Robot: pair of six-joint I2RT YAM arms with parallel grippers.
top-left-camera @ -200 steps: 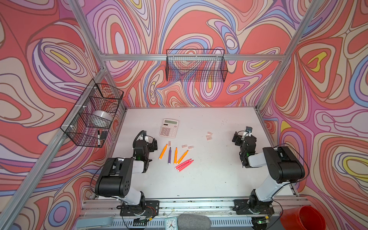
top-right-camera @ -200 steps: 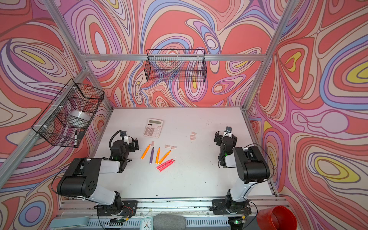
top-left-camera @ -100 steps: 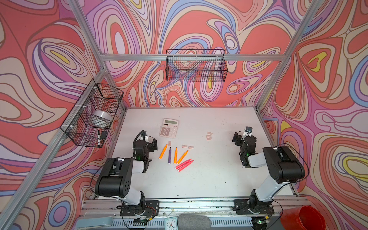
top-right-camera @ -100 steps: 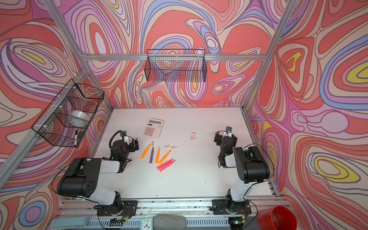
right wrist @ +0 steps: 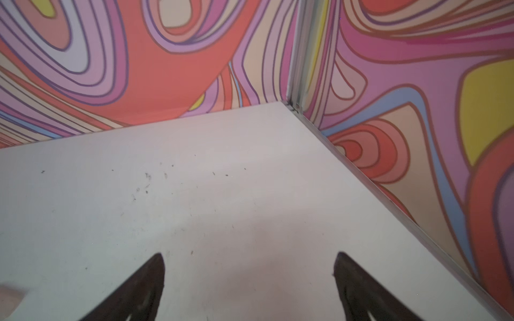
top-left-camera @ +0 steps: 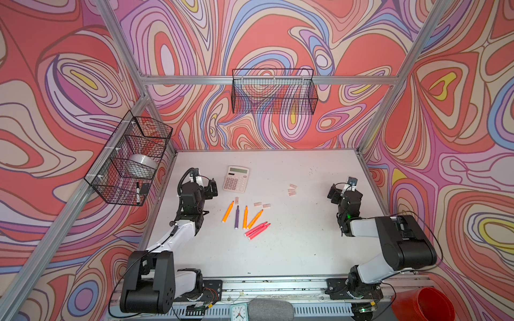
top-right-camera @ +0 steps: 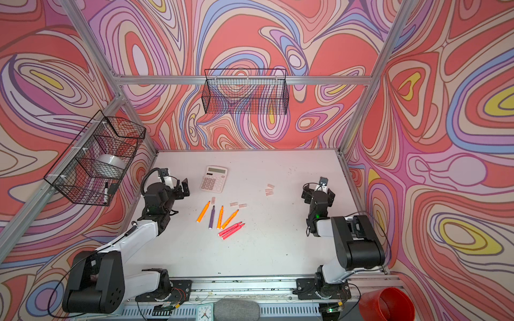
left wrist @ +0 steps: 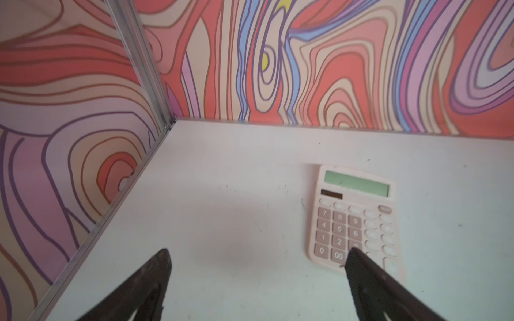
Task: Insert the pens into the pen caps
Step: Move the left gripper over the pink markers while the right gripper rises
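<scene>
Several pens lie mid-table in both top views: three orange [top-left-camera: 228,211] [top-right-camera: 203,211], one purple [top-left-camera: 237,216] [top-right-camera: 212,216], and two pink-red side by side [top-left-camera: 257,230] [top-right-camera: 231,230]. Three pale pen caps [top-left-camera: 257,204] [top-right-camera: 234,204] lie just behind them, and three more [top-left-camera: 292,189] [top-right-camera: 269,189] lie further right. My left gripper [top-left-camera: 205,184] [top-right-camera: 178,186] [left wrist: 257,257] hovers open and empty left of the pens. My right gripper [top-left-camera: 342,187] [top-right-camera: 315,186] [right wrist: 250,261] is open and empty right of the caps. No pen appears in either wrist view.
A pink calculator [top-left-camera: 236,179] [left wrist: 356,216] lies behind the pens, close to my left gripper. A wire basket [top-left-camera: 128,161] on the left wall holds a tape roll and a black-and-white marker. Another basket [top-left-camera: 274,91] hangs on the back wall. A red bucket [top-left-camera: 425,305] stands beyond the front rail.
</scene>
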